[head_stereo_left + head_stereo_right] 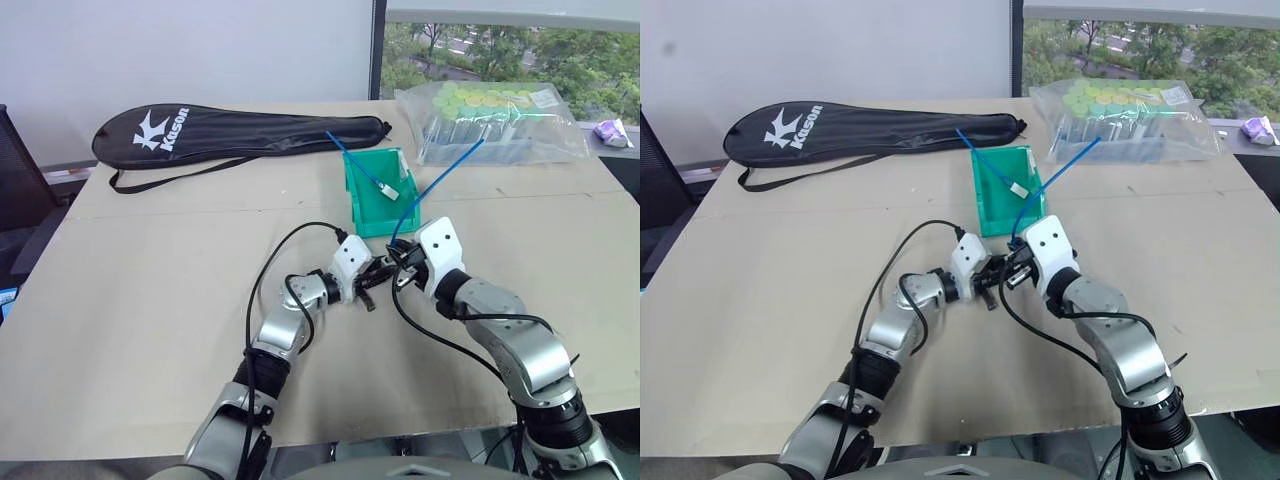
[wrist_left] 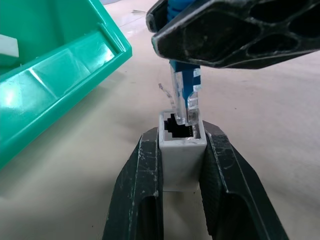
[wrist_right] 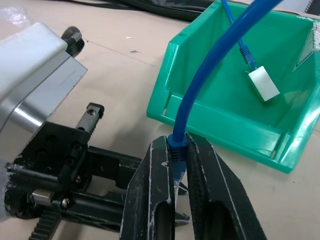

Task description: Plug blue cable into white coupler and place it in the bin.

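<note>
Here the two grippers meet just in front of the bin (image 1: pixel 372 212), plug against socket.

The left gripper (image 2: pixel 182 150) is clamped on the white coupler (image 2: pixel 182 150), its dark socket facing the right gripper (image 3: pixel 179 172), which pinches the blue cable (image 3: pixel 210 75) just behind its clear plug (image 2: pixel 184 97). The plug's tip sits at the mouth of the socket, tilted, with most of its body outside. From the right gripper the blue cable arcs up and back over the bin toward the clear bag of green-capped items (image 1: pixel 490 122). A second blue cable with its own white block (image 3: pixel 263 84) lies inside the bin. A black racket bag (image 1: pixel 235 135) rests farther back on the worktop (image 1: pixel 150 300).
</note>
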Motion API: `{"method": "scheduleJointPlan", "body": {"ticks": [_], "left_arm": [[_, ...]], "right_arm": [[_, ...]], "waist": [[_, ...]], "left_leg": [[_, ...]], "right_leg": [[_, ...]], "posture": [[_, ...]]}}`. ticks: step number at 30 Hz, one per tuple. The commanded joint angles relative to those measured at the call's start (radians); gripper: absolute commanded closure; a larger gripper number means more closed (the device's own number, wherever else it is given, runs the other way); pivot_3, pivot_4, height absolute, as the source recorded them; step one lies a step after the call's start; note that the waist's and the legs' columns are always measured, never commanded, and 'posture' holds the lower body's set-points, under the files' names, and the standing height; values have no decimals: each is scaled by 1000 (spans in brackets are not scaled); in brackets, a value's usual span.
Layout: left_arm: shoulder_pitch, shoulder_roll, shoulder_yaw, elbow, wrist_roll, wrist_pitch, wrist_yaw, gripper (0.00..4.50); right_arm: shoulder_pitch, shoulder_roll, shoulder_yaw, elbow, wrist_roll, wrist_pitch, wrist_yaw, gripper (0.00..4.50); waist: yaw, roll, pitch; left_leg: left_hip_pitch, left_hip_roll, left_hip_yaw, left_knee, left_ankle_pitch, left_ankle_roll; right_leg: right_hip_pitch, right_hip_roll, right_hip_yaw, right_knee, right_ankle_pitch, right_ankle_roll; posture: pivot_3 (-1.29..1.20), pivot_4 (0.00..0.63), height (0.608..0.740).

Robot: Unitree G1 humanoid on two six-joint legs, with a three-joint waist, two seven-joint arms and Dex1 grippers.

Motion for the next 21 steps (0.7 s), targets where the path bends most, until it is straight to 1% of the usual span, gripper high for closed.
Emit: {"method": "scheduleJointPlan", "body": {"ticks": [1, 5, 9, 16, 21], "left_arm": [[38, 6, -27, 41, 0, 51, -28, 4133], [36, 7, -28, 37, -1, 61, -31, 4133], [36, 5, -28, 30, -2, 71, -32, 4133], [34, 1, -27, 25, -4, 82, -33, 4133], [29, -1, -26, 26, -6, 87, -33, 4133]], "right_arm": [[17, -11, -23, 13, -11, 28, -6, 4500], [34, -32, -20, -2, 2, 44, 20, 4500], [36, -23, -5, 2, 4, 48, 26, 4500], [13, -7, 6, 47, -9, 25, 27, 4500], [15, -17, -7, 77, -10, -12, 46, 4500]], "waist": [[0, 0, 0], [0, 0, 0], [0, 0, 0], [-1, 0, 0], [0, 0, 0]], "left_leg": [[0, 0, 0, 0, 0, 0], [0, 0, 0, 0, 0, 0], [0, 0, 0, 0, 0, 0], [0, 0, 0, -2, 0, 0], [0, 0, 0, -2, 0, 0]], "right_leg": [[0, 0, 0, 0, 0, 0], [0, 0, 0, -1, 0, 0], [0, 0, 0, -1, -1, -1], [0, -1, 0, -2, -1, -1], [0, -1, 0, -2, -2, -3]], "posture": [[0, 150, 740], [0, 150, 740], [0, 150, 740], [0, 150, 740], [0, 150, 740]]}}
